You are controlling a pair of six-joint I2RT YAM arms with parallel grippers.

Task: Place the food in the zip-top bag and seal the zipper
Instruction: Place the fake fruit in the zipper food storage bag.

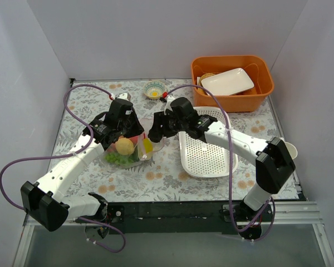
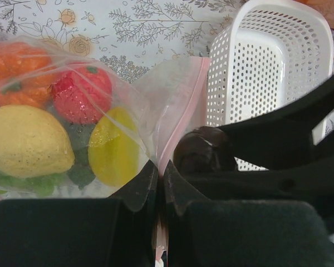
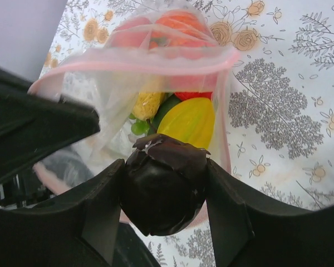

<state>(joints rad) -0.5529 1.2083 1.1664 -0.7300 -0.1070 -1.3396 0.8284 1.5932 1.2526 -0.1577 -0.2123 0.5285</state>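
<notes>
The clear zip-top bag (image 1: pixel 128 151) lies mid-table holding several toy fruits: a yellow lemon (image 2: pixel 25 142), a red fruit (image 2: pixel 80 92), an orange one (image 2: pixel 16 72), a yellow one (image 2: pixel 114 147) and green grapes (image 3: pixel 138 127). My left gripper (image 2: pixel 160 177) is shut on the bag's pink zipper strip (image 2: pixel 181 119), holding the mouth up. My right gripper (image 3: pixel 166 192) is opening around the dark avocado (image 3: pixel 164 189), just in front of the bag's open mouth (image 3: pixel 139 67). The avocado also shows in the left wrist view (image 2: pixel 200 153).
A white perforated basket (image 1: pixel 203 147) lies right of the bag, also in the left wrist view (image 2: pixel 267 72). An orange bin (image 1: pixel 232 82) with a white plate (image 1: pixel 227 82) stands at the back right. A small patterned bowl (image 1: pixel 153 89) sits at the back.
</notes>
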